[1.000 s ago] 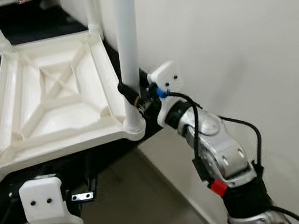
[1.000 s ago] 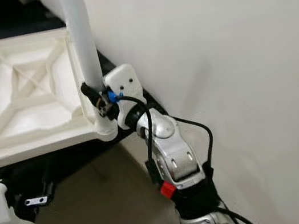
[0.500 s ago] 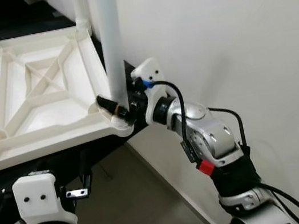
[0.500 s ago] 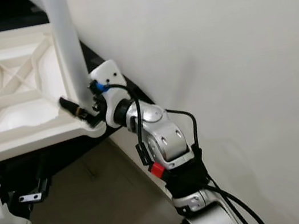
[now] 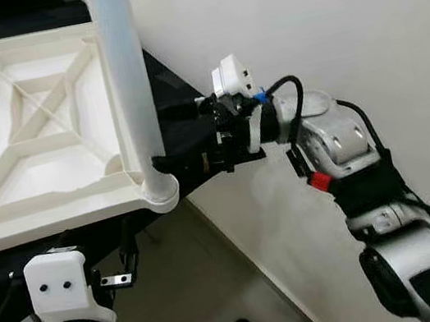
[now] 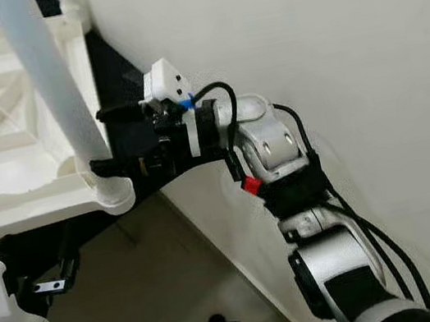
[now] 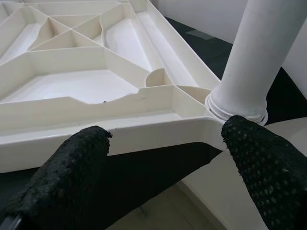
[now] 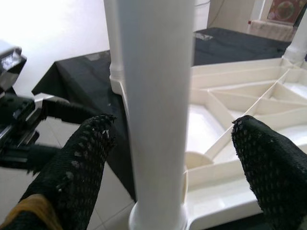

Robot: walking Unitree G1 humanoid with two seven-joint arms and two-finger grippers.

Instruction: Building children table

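Tabletop (image 5: 37, 142): white, upside down on a black surface by the wall.
Leg (image 5: 127, 85): upright in the near right corner socket, now standing unheld.
Right gripper (image 6: 115, 137): released the leg, fingers now spread, backed off just beside it.
Left gripper (image 7: 163, 167): open, empty, below the near edge.
Meaning: this leg looks seated.

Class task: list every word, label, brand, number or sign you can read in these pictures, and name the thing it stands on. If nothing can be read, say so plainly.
None can be read: the upturned white table, its leg, the black cloth, the wall, the left gripper and the right gripper carry no text.
A framed picture far behind is too blurred to read.
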